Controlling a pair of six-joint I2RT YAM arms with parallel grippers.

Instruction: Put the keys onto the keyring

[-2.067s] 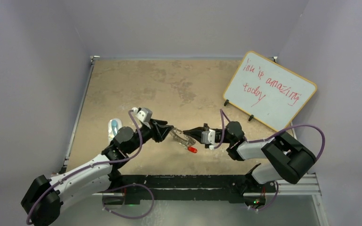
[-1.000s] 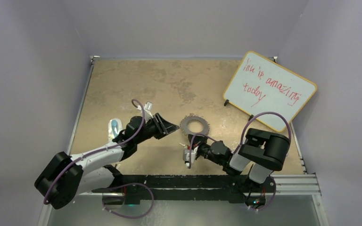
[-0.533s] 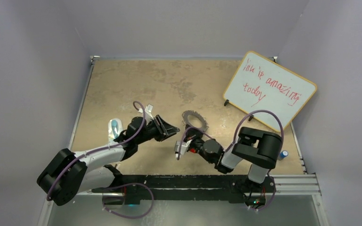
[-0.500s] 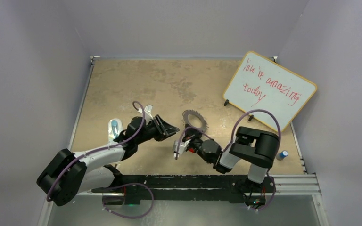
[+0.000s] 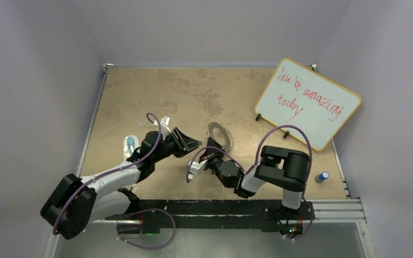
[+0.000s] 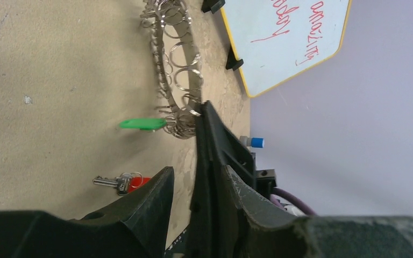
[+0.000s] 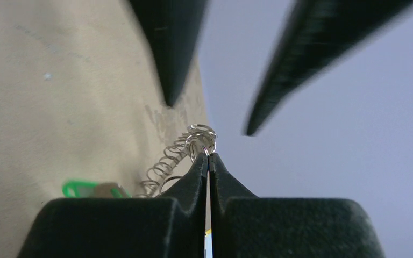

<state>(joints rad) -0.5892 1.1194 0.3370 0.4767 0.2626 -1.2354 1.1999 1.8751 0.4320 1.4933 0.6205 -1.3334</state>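
Note:
The keyring (image 6: pixel 172 70) stands tilted up on its edge, its loops fringing the rim; it also shows as keyring (image 5: pixel 219 137) and keyring (image 7: pixel 180 150). My right gripper (image 7: pixel 208 157) is shut on a loop at its rim, right gripper (image 5: pixel 211 148). The green-headed key (image 6: pixel 142 124) sits against the ring's lower loops, green key (image 7: pixel 80 188). The red-headed key (image 6: pixel 122 183) lies flat on the table nearer me. My left gripper (image 5: pixel 192 144) is open just left of the ring, holding nothing, left gripper (image 6: pixel 198 171).
A whiteboard (image 5: pixel 307 102) with red writing leans at the back right. A small blue-capped item (image 5: pixel 321 176) lies near the right table edge. A clear bluish plastic object (image 5: pixel 130 145) rests beside the left arm.
The right arm has swung left and its gripper still pinches the ring's rim, turning the ring. The left gripper has shifted only slightly.

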